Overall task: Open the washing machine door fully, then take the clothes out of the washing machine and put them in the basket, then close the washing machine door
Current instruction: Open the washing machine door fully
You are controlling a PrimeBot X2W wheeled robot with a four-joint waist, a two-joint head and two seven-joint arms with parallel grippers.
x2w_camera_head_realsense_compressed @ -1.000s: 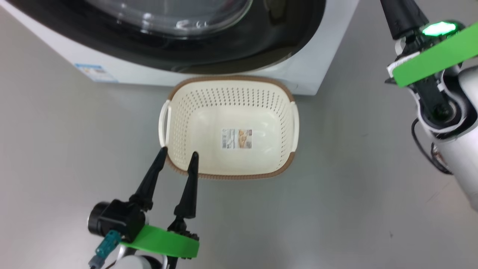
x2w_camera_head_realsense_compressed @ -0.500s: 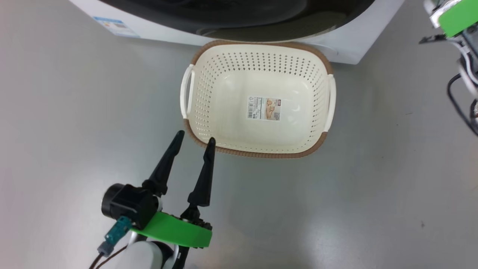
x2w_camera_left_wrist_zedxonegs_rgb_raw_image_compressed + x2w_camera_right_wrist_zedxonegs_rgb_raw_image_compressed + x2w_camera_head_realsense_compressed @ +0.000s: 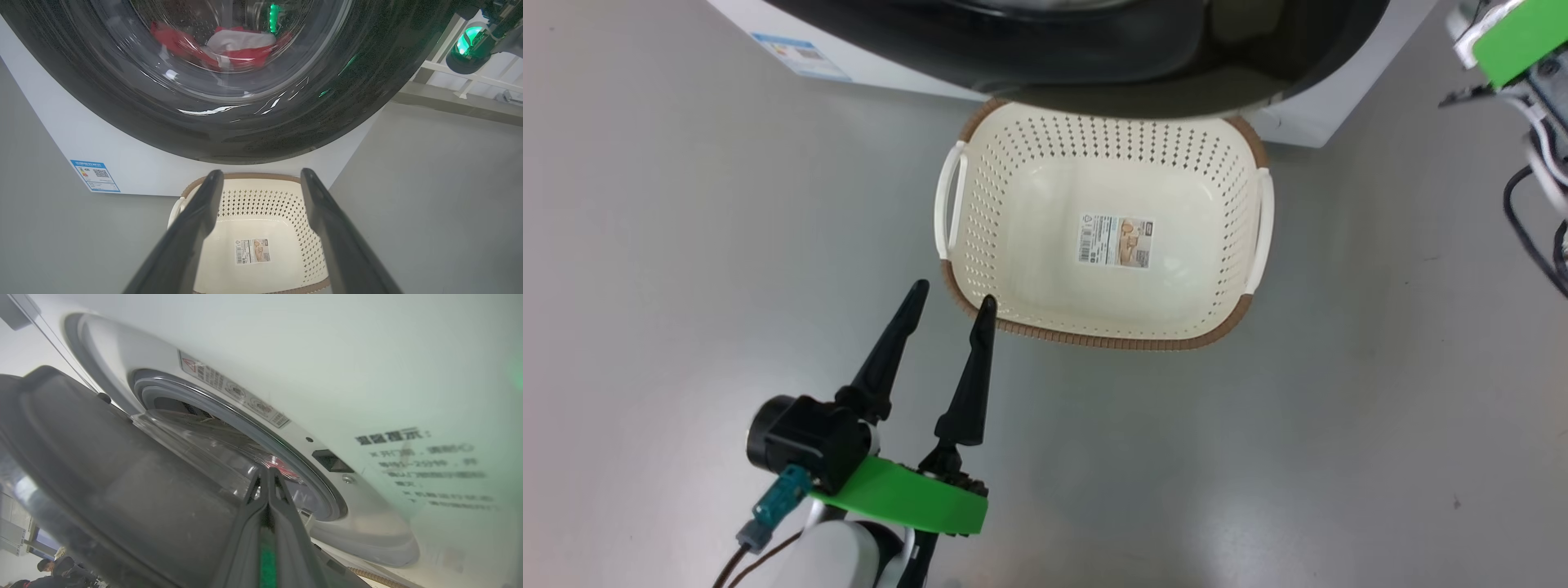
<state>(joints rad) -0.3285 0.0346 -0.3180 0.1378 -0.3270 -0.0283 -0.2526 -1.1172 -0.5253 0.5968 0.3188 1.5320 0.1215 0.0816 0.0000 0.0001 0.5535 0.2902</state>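
Left tool (image 3: 953, 294) spread wide by the basket (image 3: 1111, 341), right tool (image 3: 267, 471) pinched shut at the door (image 3: 102, 477)!

The left tool's fingers stand well apart and empty above the grey floor (image 3: 686, 245), one tip over the basket's near corner, the other just outside the rim. Straight ahead of that tool (image 3: 261, 173) sits the basket (image 3: 261, 200), bare but for its sticker (image 3: 252, 251), tucked against the washer (image 3: 122, 163) with the black door (image 3: 204, 134) looming over its far rim. Beyond the glass, red and white clothes (image 3: 229, 49) lie in the drum. The blue label (image 3: 94, 175) is off to the tool's left. The right tool's closed fingers point into the gap between the ajar door and the washer (image 3: 327, 355), holding nothing.
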